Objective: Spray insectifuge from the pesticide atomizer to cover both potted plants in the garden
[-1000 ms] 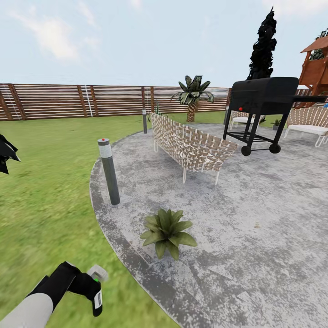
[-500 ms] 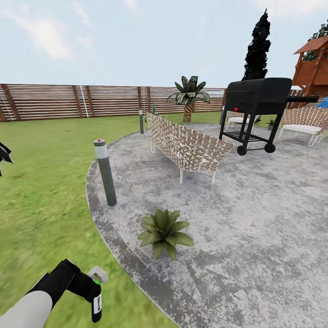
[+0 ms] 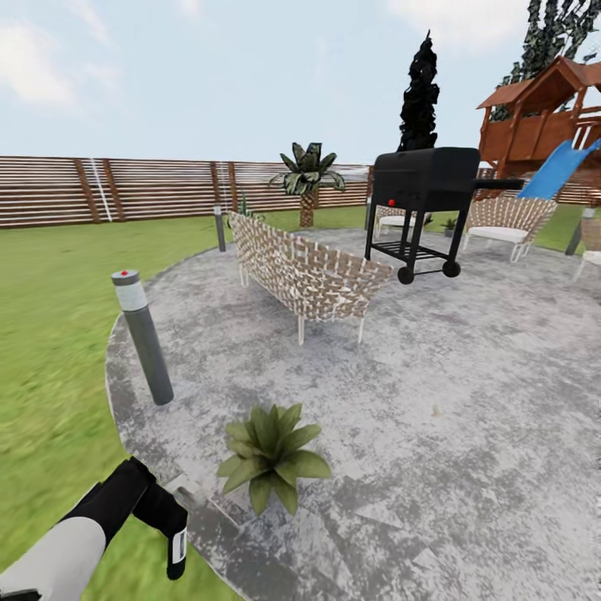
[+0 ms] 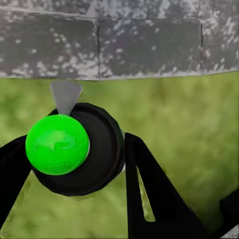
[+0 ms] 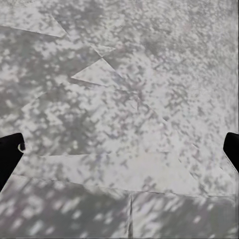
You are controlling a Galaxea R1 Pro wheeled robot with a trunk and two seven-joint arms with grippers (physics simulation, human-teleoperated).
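Left gripper (image 3: 171, 534), lower left of the head frame, pinches the pesticide atomizer (image 4: 74, 149) over grass beside the patio (image 3: 467, 401); potted plant (image 3: 269, 455) sits just right. Right gripper (image 5: 119, 154) fingers spread.

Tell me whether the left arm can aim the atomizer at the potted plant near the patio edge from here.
Probably yes. The left gripper holds the atomizer just beside the potted plant, and nothing stands between them.
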